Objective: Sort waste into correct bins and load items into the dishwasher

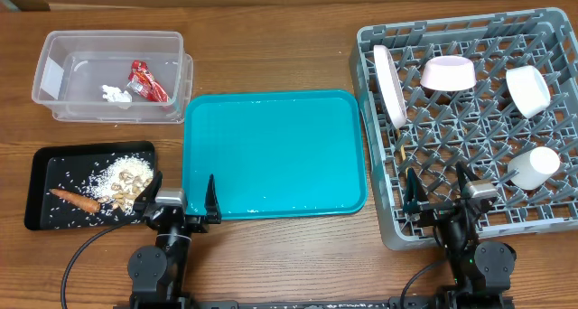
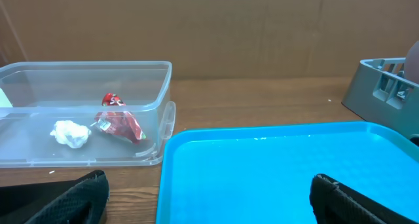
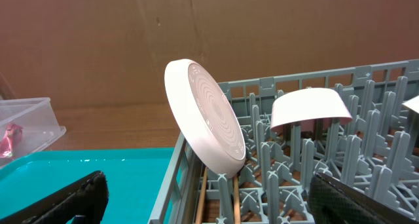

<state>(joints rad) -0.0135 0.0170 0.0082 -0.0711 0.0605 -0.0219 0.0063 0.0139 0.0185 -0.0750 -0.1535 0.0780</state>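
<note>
The clear tub [image 1: 54, 74] at the back left holds the red-and-silver wrapper [image 1: 149, 81] and the white tissue wad [image 1: 115, 95]; both also show in the left wrist view, wrapper [image 2: 121, 124] and tissue [image 2: 71, 133]. The black tray [image 1: 41, 196] holds the carrot [image 1: 74, 199] and beige scraps [image 1: 126, 180]. The grey rack [image 1: 379, 219] holds the plate [image 1: 389, 85] on edge, two bowls [image 1: 448, 73] [image 1: 527, 90], the cup [image 1: 533, 167] and the chopsticks [image 3: 232, 201]. My left gripper [image 1: 183, 198] is open and empty at the teal tray's front left. My right gripper [image 1: 438, 191] is open and empty over the rack's front.
The teal serving tray [image 1: 271, 151] lies between the bins and the rack, with nothing on it. A brown cardboard wall stands behind the table. Bare wood shows in front of the teal tray.
</note>
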